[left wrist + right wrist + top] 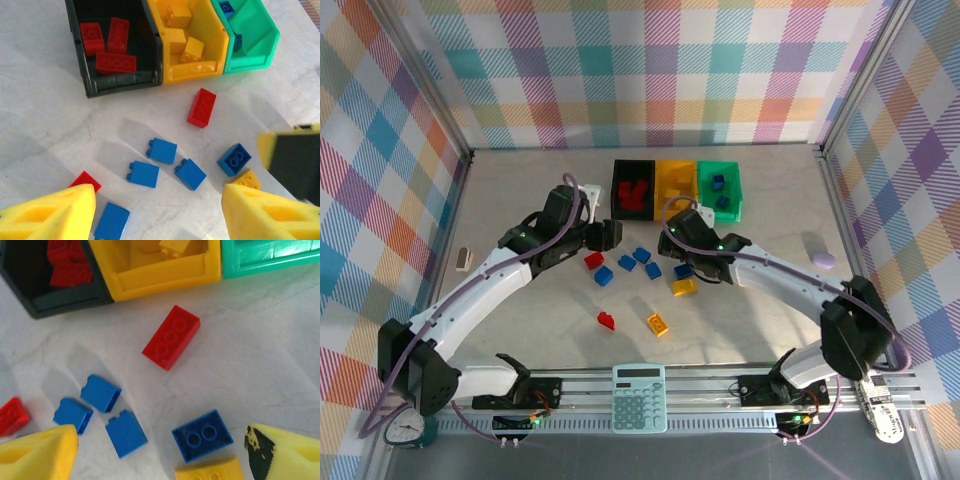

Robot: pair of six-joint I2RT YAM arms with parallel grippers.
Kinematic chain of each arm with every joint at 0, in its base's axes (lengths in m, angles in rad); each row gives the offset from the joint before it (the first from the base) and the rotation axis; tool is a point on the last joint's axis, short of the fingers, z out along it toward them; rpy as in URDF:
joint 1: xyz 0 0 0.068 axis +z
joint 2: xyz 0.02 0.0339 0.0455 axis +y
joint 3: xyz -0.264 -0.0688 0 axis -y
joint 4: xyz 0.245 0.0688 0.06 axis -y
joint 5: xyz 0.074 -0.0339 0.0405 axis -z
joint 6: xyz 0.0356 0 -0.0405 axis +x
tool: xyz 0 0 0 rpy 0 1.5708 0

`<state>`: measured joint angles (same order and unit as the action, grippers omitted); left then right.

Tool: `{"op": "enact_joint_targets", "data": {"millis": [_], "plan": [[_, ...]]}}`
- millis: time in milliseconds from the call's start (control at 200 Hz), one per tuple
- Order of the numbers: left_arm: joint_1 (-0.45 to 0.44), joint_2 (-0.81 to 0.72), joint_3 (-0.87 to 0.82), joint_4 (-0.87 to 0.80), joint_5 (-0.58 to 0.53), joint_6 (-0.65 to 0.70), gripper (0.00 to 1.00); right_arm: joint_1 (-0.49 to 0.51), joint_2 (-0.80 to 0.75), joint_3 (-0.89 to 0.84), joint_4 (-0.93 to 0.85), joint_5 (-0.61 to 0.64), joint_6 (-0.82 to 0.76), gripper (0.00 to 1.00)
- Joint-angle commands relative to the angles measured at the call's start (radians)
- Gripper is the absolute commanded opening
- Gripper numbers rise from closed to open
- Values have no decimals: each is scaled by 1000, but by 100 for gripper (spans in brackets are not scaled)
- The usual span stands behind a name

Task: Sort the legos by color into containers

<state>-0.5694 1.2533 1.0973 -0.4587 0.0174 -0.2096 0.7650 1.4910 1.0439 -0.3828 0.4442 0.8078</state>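
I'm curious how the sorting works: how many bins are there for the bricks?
3, side by side in one row: a black bin on the left, a yellow bin in the middle, a green bin on the right.

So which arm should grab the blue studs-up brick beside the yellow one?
Right. The right gripper, open, hangs almost over that blue brick; the left gripper sits farther off.
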Motion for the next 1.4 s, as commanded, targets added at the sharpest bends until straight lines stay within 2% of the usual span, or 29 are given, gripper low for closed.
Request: {"op": "enact_joint_targets", "data": {"millis": [0, 140, 490, 700, 970, 1395], "plan": [[-10, -62, -20, -5, 5, -68, 67, 0, 67, 69, -11, 88, 118, 86], [-40, -120, -63, 30, 37, -131, 67, -3, 173, 160, -72, 118, 187, 86], [-89, -166, -61, 10, 20, -132, 68, -52, 408, 317, -126, 74, 293, 85], [-104, -172, -53, -20, -1, -126, 68, -83, 463, 322, -95, 41, 297, 84], [-122, -193, -51, -1, 24, -140, 68, -107, 526, 330, -4, -29, 236, 69], [-127, -208, -51, -21, 3, -134, 68, -109, 574, 372, -19, -38, 221, 62]]}}
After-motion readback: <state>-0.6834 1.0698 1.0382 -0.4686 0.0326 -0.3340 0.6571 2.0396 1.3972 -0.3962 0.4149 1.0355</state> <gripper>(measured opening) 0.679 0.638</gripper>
